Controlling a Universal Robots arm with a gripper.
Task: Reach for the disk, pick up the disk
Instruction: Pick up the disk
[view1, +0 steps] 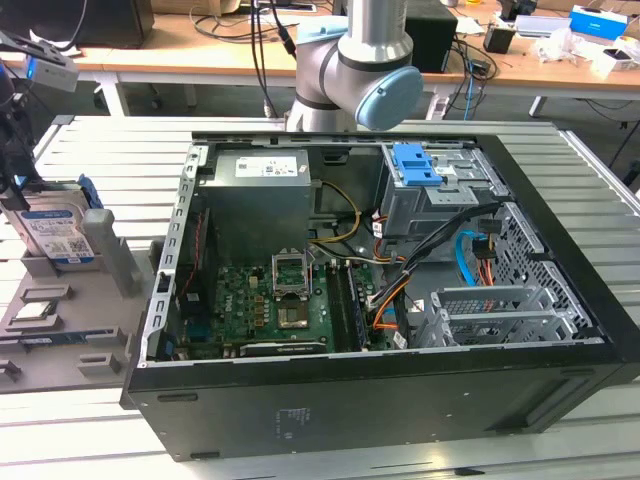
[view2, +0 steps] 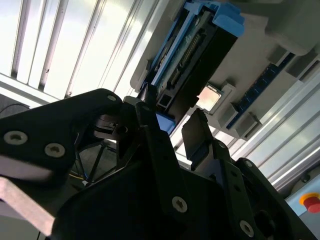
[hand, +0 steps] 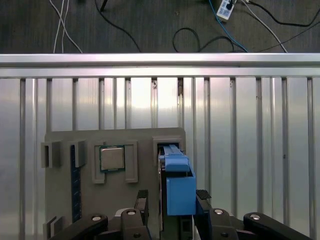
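At 9 o'clock from the open computer case (view1: 350, 400) in the exterior view, the disk (view1: 55, 235) stands on edge in a slot of the grey holder (view1: 112, 262). A processor chip (view1: 35, 310) lies at 6 o'clock from it.

First wrist view: my gripper (hand: 172, 196) is spread, with its fingers (hand: 142, 197) on either side of the disk's blue rail. A gap shows on at least one side, so no squeeze.

Judgement: reach essentially complete. Grip and lift not yet done; the disk sits fully in the holder.
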